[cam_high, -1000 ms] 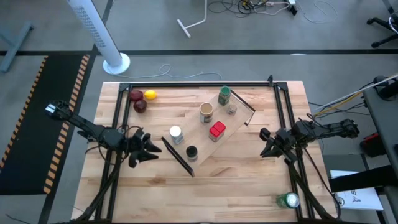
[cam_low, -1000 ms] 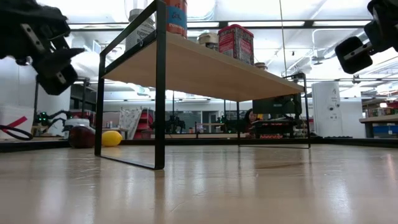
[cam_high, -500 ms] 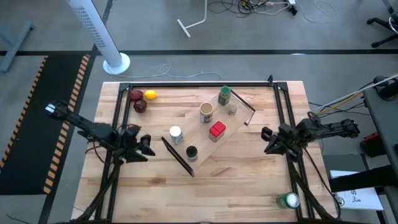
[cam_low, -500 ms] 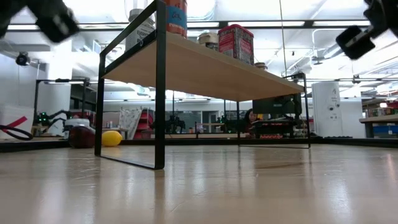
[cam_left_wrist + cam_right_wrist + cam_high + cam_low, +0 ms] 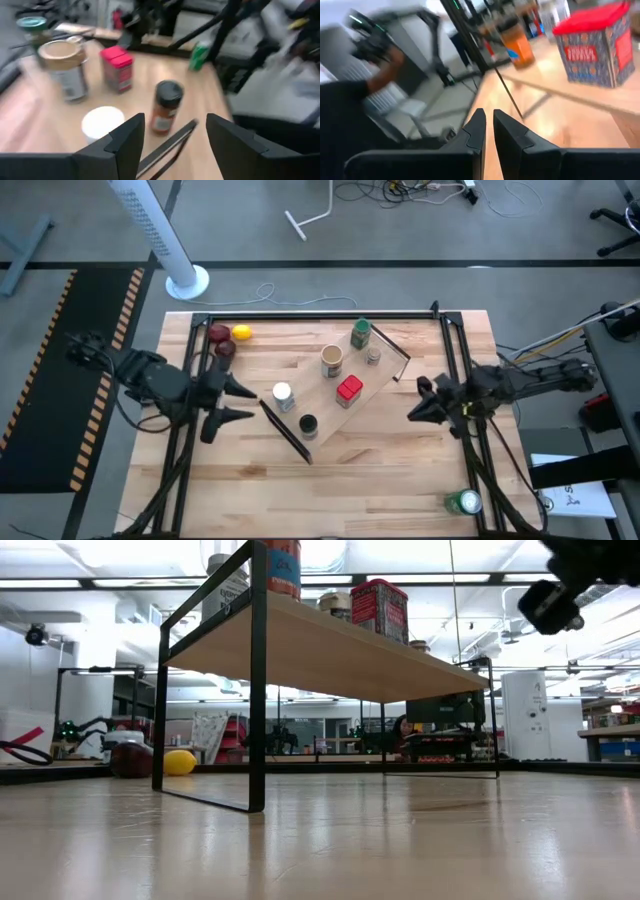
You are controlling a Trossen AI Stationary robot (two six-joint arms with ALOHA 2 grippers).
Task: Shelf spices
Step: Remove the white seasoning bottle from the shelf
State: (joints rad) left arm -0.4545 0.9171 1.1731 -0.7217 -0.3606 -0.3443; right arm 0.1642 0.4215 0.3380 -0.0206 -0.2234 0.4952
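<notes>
The shelf (image 5: 362, 395) (image 5: 330, 655) stands slantwise mid-table on black end rails. On it stand several spice jars: green-lidded (image 5: 361, 333), tan (image 5: 332, 360), tiny grey-lidded (image 5: 373, 355), red boxy (image 5: 349, 389), white-lidded (image 5: 283, 395) and black-lidded (image 5: 308, 424). My left gripper (image 5: 238, 402) hovers open just left of the shelf's near-left end; its wrist view shows the white-lidded jar (image 5: 102, 122) and black-lidded jar (image 5: 166, 105) ahead. My right gripper (image 5: 414, 402) (image 5: 552, 602) hangs shut to the right of the shelf, facing the red boxy jar (image 5: 597, 45).
Two red fruits (image 5: 222, 342) and a yellow one (image 5: 241, 333) lie at the far left. A green drink can (image 5: 463, 502) sits at the near right corner. A black frame (image 5: 320, 317) borders the tabletop. Bare wood lies in front of the shelf.
My left gripper has risen out of the low view and shifted slightly toward the far edge and the shelf. My right gripper has moved a little toward the shelf. The jars and shelf have stayed put.
</notes>
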